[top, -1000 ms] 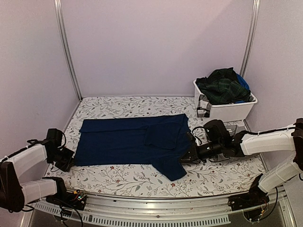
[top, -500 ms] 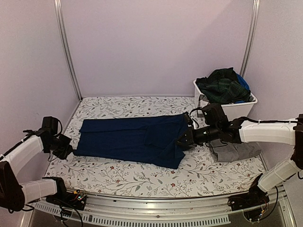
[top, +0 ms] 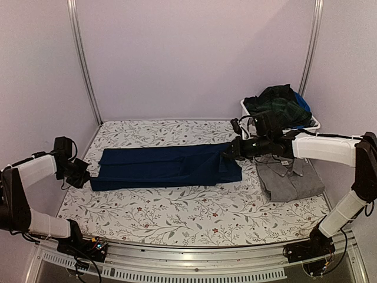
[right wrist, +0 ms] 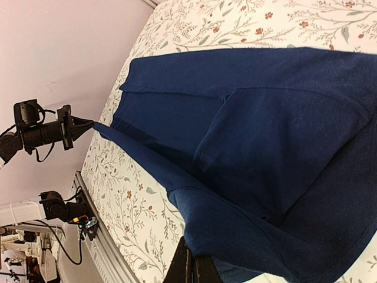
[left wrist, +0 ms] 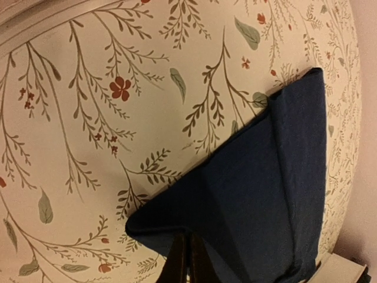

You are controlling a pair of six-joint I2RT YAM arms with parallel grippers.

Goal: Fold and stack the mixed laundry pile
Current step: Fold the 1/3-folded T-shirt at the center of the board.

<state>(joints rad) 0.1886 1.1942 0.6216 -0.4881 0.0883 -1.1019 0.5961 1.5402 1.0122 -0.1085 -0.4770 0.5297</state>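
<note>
A navy blue garment lies as a long, narrow folded band across the floral table cloth. My left gripper is shut on its left corner, and the left wrist view shows the navy blue garment pinched at my left gripper. My right gripper is shut on the right end; in the right wrist view the lifted edge of the navy blue garment runs from my right gripper toward the left gripper. A folded grey garment lies at the right. A dark green plaid garment sits in the bin.
The white plastic bin stands at the back right, partly behind my right arm, with a bright blue cloth beside the plaid one. Metal frame posts rise at the back corners. A metal rail runs along the near edge.
Both grippers carried the near edge of the navy garment away toward the back, folding it over into a narrower band. The right arm moved off the grey garment, which now shows for the most part.
</note>
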